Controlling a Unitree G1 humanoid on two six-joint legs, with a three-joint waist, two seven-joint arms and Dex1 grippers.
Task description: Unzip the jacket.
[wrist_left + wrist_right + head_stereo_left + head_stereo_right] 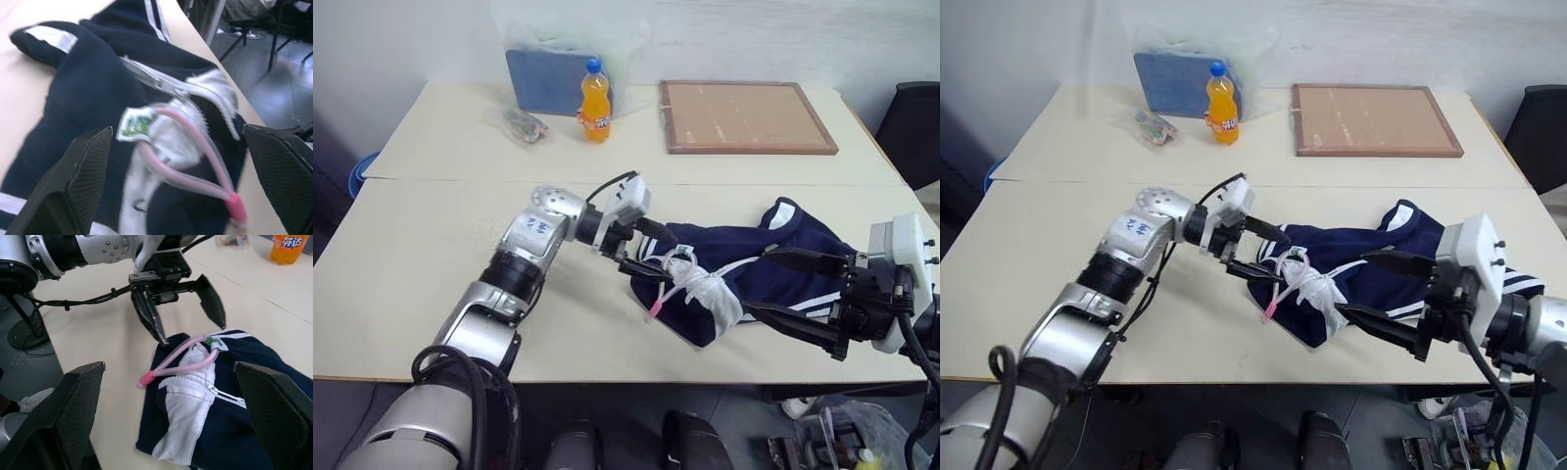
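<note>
The navy jacket lies crumpled on the table's right half, with white stripes and its white collar lining turned up at its left end. A light zipper pull shows beside the lining. A pink loop and a small white and green tag sit at the collar. My left gripper is open, level and pointing right, its fingertips just at the collar end. Open too, my right gripper hovers over the jacket's right part, pointing left toward the collar.
An orange soda bottle, a blue pad in a plastic bag, a small packet and a framed cork board stand along the far side. The jacket lies close to the table's front edge. A black chair is at far right.
</note>
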